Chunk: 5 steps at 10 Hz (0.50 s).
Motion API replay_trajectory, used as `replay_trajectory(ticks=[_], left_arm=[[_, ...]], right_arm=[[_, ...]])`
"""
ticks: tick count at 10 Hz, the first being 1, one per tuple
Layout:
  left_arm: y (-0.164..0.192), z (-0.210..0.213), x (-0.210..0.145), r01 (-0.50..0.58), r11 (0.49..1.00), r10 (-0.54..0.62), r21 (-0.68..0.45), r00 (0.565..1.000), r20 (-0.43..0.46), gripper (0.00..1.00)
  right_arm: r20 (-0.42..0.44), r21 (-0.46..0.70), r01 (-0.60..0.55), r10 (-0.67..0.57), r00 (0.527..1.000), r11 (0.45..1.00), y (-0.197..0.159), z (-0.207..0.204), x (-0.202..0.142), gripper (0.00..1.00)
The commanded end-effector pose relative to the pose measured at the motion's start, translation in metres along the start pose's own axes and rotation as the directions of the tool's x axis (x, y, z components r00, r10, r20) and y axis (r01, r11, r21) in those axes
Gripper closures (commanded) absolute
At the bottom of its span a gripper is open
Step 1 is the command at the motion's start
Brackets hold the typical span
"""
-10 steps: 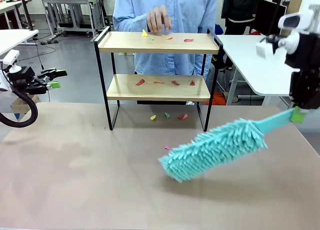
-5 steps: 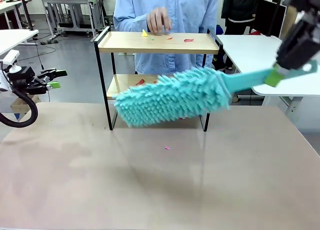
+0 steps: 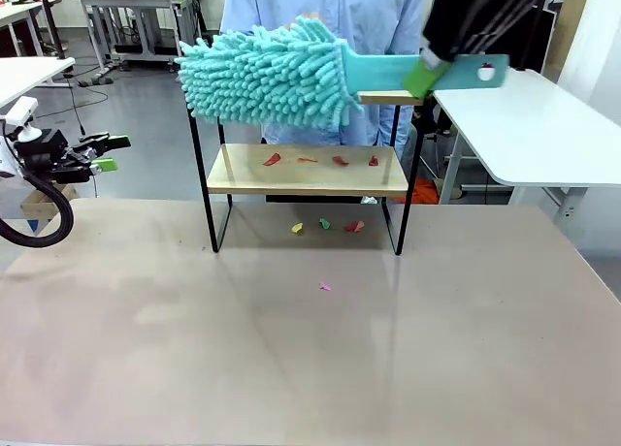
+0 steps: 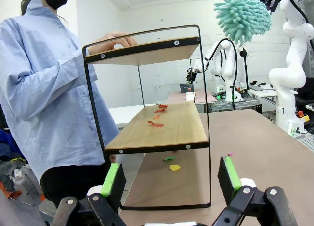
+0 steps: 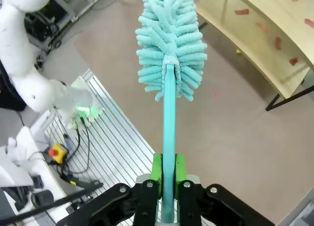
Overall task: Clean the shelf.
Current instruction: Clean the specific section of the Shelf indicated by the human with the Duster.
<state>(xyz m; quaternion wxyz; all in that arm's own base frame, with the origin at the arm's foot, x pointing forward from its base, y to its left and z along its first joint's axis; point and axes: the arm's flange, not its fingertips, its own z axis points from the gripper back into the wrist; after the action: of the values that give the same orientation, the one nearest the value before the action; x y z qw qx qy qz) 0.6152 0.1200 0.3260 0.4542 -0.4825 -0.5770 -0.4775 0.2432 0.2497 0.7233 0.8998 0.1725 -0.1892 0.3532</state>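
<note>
The right gripper (image 3: 424, 76) is clamping the flat teal handle of a chenille duster (image 3: 262, 73), its green pads pressed tight on either side of it. It is holding the handle roughly level, with the shaggy head pointing toward the robot's left. In the front view the duster's head is covering the left part of the top board of the shelf (image 3: 243, 175). The left wrist view, though, shows the duster (image 4: 243, 17) hanging in the air above the top board's height and on the robot's side of the rack, not touching it. The shelf is standing on the brown table (image 3: 146, 349) at its far edge, right in front of the person, whose hand (image 4: 115, 39) is resting on the top board.

Red and orange scraps (image 3: 273, 159) are lying along the lower board. A few more scraps (image 3: 324, 224) – yellow, green, red – are sitting on the table beneath it, and a tiny pink bit (image 3: 325, 287) is lying nearer the robot.

The left gripper (image 3: 110, 152) is hovering off the table's left edge with its fingers spread wide and nothing between them, pointing at the shelf's end.
</note>
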Motion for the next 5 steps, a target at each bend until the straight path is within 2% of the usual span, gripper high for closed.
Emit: replay_trajectory(ticks=[1, 4, 5], left_arm=[[-0.0015, -0.0007, 0.0019, 0.016, 1.0, -0.017, -0.009, 1.0, -0.012, 0.0], [-0.0015, -0.0007, 0.0019, 0.016, 1.0, -0.017, -0.009, 1.0, -0.012, 0.0], [-0.0015, -0.0007, 0.0019, 0.016, 1.0, -0.017, -0.009, 1.0, -0.012, 0.0]], right_arm=[[-0.019, -0.003, -0.054, 0.054, 0.998, 0.999, -0.0026, 0.006, -0.0073, 0.87], [-0.019, -0.003, -0.054, 0.054, 0.998, 0.999, -0.0026, 0.006, -0.0073, 0.87], [-0.019, 0.0, -0.017, 0.017, 1.0, 1.0, 0.0003, -0.0002, -0.0028, 0.87]])
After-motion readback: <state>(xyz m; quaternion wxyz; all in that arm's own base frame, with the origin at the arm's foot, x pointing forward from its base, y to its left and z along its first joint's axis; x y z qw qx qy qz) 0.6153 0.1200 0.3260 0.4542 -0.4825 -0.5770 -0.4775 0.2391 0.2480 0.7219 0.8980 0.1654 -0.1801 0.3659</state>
